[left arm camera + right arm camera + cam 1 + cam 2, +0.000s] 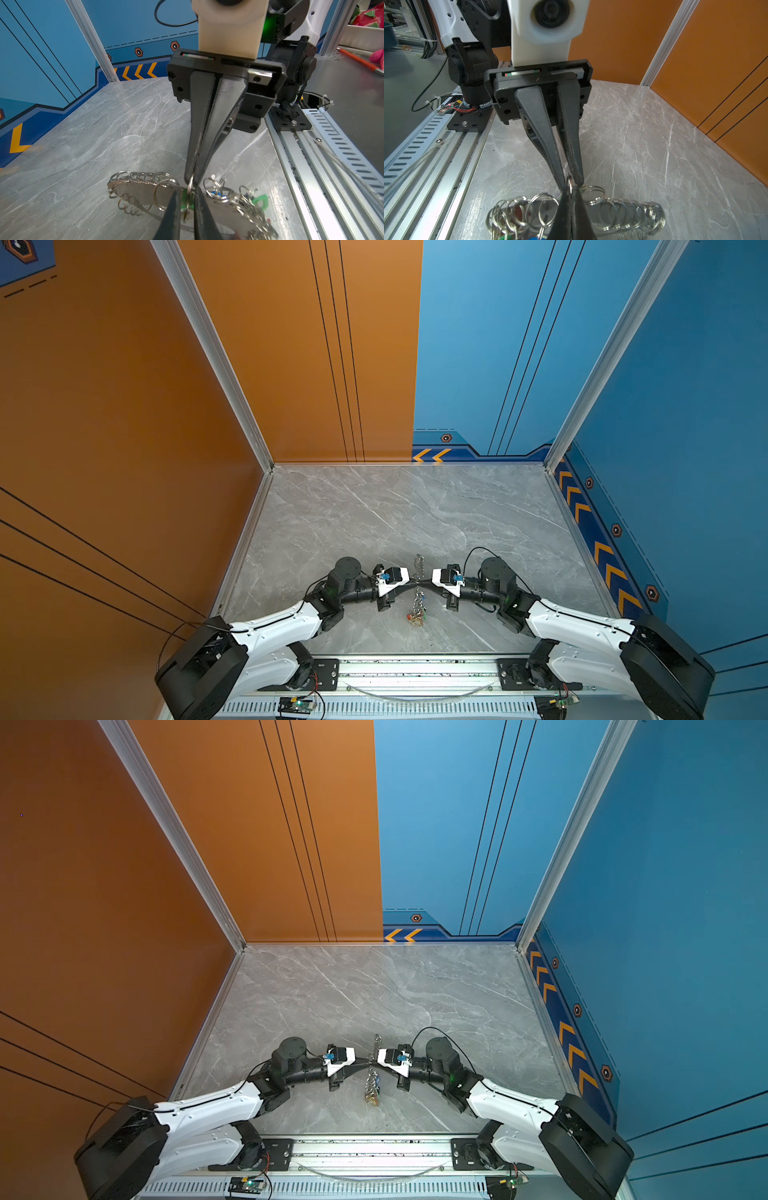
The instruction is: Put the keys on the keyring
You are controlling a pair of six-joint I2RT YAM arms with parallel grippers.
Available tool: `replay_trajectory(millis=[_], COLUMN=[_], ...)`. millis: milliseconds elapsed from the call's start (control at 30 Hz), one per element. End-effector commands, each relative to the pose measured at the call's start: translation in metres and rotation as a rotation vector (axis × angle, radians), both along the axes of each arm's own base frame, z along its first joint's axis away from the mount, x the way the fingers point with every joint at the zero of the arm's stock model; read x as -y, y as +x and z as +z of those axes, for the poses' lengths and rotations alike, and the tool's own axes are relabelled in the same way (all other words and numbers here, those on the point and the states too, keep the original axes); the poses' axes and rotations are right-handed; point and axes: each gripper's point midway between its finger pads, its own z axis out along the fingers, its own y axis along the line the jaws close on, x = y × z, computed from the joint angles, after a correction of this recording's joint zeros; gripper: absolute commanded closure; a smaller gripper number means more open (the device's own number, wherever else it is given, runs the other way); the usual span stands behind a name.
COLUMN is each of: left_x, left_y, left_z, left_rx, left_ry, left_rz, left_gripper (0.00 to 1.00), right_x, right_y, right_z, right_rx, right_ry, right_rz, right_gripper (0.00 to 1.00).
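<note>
The long tan oval keyring [419, 570], edged with many small silver rings, sits toward the 6 o'clock side of the grey marble tabletop [374, 510]. In both top views it shows edge-on, like a chain running from 12 to 6 o'clock. I cannot tell whether it rests on the marble or hangs clear of it.

The left gripper [414, 584] reaches in from 9 o'clock and the right gripper [423, 583] from 3 o'clock. Their black tips meet nose to nose at the middle of the keyring.

The left claw stands narrow, nipping a green-tagged key [184, 199], with green plastic and a pointed metal bit showing between its fingers. The right claw is squeezed fully together, with a small silver ring [190, 184] caught at its tips. I cannot tell whether that ring belongs to the keyring or to the key.

A bunch of coloured keys [417, 617] gathers at the keyring's 6 o'clock end.
</note>
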Motion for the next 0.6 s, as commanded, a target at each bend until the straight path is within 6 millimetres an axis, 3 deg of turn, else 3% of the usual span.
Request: replay_trajectory(millis=[0, 200, 567], left_x=[-0.001, 0.000, -0.001], left_y=[-0.001, 0.001, 0.004], left_z=[-0.003, -0.003, -0.002], left_rx=[-0.010, -0.013, -0.005], left_ry=[-0.004, -0.002, -0.001], left_rz=[-0.012, -0.004, 0.014], left_gripper=[0.85, 0.83, 0.98], right_x=[-0.002, -0.003, 0.000], right_y=[-0.004, -0.005, -0.003], right_z=[0.018, 0.020, 0.005], right_rx=[0.053, 0.056, 0.062], right_ry=[0.051, 0.073, -0.003], right_rz=[0.016, 0.023, -0.001], right_gripper=[1.00, 1.00, 1.00])
